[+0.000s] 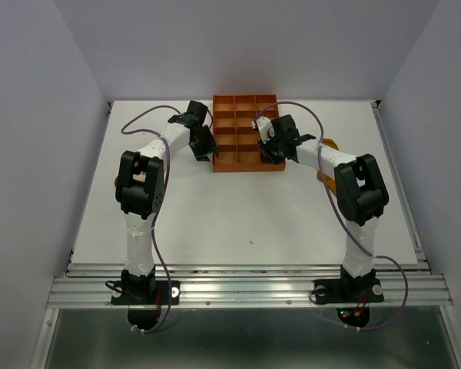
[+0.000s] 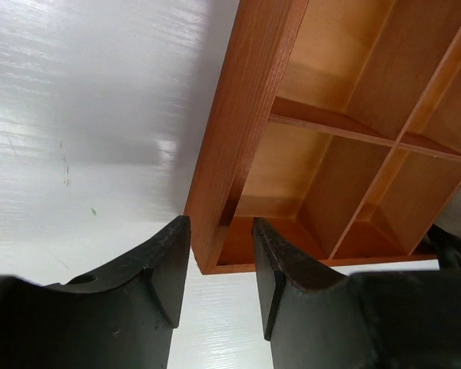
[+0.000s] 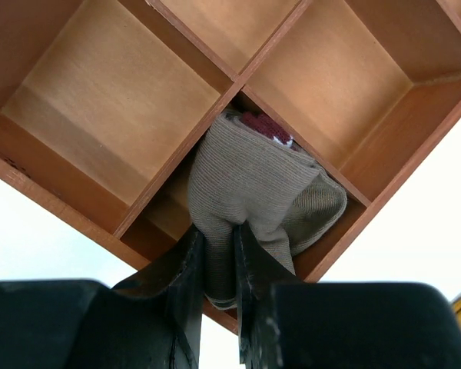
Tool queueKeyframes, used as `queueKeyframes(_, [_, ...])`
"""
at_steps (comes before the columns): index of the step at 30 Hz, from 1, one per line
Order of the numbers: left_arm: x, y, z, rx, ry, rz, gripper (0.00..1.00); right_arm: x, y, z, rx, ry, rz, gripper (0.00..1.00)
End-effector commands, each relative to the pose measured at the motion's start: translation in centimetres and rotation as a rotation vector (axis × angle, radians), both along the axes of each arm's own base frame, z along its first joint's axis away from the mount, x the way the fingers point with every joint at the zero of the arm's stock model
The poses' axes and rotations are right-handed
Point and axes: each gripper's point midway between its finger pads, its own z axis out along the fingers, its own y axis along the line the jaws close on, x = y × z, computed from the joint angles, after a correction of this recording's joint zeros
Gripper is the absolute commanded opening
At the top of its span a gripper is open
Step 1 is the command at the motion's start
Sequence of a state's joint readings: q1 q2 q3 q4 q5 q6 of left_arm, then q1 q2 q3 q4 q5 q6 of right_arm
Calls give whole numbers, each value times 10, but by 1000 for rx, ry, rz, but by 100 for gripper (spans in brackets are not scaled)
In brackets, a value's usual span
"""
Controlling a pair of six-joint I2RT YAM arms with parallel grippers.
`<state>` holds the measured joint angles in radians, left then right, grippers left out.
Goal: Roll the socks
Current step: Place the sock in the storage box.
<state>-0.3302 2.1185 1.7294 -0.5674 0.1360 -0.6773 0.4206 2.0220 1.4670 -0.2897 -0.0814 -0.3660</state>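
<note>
Right edge of table (image 1: 238,223): the mustard sock (image 1: 330,144) lies beside the right forearm, partly hidden under it and outside the tray (image 1: 246,100).
Left gripper (image 2: 221,223): at the tray's near left corner, jaws about half apart astride the left wall. Whether they pinch the wall I cannot tell.
Right gripper (image 3: 217,231): at the tray's near right corner, jaws narrow and pinched on the near end of the taupe sock (image 3: 253,184).
Taupe sock: rolled, sitting in the near right corner compartment. Its near end stays inside the wall and a bit of maroon cuff shows at the far end.
Deciding relation: the roll's long axis runs straight away from the right fingers into the compartment. A release and a straight pull-back would likely leave it seated.
Views: the overhead camera hides the roll under the right gripper, so only the right wrist shows it. Something brown, likely the third sock, shows partly under the left arm at the table's left.
</note>
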Motion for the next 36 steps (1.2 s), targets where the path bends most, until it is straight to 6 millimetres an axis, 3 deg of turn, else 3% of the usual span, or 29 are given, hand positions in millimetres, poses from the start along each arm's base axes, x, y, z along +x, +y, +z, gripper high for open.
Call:
queueKeyframes(1, [15, -4, 14, 6, -55, -5, 48, -11, 6, -13, 34, 85, 38, 1])
queueKeyframes(9, [20, -7, 8, 26, -59, 7, 43, 8, 1, -16, 30, 81, 9, 1])
queueKeyframes(17, [23, -8, 0, 54, -55, 9, 38, 5, -2, -26, 20, 102, -4, 4])
queueKeyframes(20, [23, -5, -2, 70, -53, 9, 34, 7, -2, -13, 34, 82, -27, 12])
queueKeyframes(24, [23, -4, -3, 79, -56, 7, 25, 16, 1, 43, 99, -18, -65, 36])
queueKeyframes(28, [23, -5, -3, 85, -59, -4, 15, 16, 5, 75, 150, -68, -68, 45])
queueKeyframes(36, [21, -2, -6, 98, -52, -8, 6, 19, -9, 85, 132, -101, -161, 46])
